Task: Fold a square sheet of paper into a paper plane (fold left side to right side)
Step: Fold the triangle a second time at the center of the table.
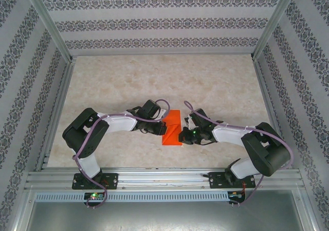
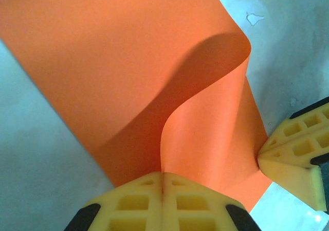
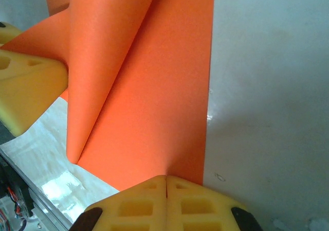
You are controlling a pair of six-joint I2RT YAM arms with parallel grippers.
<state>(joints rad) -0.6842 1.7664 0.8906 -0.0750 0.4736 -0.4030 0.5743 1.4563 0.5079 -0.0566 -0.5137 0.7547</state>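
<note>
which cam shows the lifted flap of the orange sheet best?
Left wrist: close up, the square sheet of paper curls up from the shut left claw, whole curve visible. Right wrist shows the paper side-on, with the right claw at its near edge. Top external shows the paper small and distant.

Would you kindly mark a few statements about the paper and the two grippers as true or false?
1. The square sheet of paper is orange. True.
2. It lies completely flat on the table. False: one part of it curls up off the rest.
3. The left gripper is wide open. False: it is shut on the paper's edge.
4. The right gripper is shut on the paper's edge. True.
</note>
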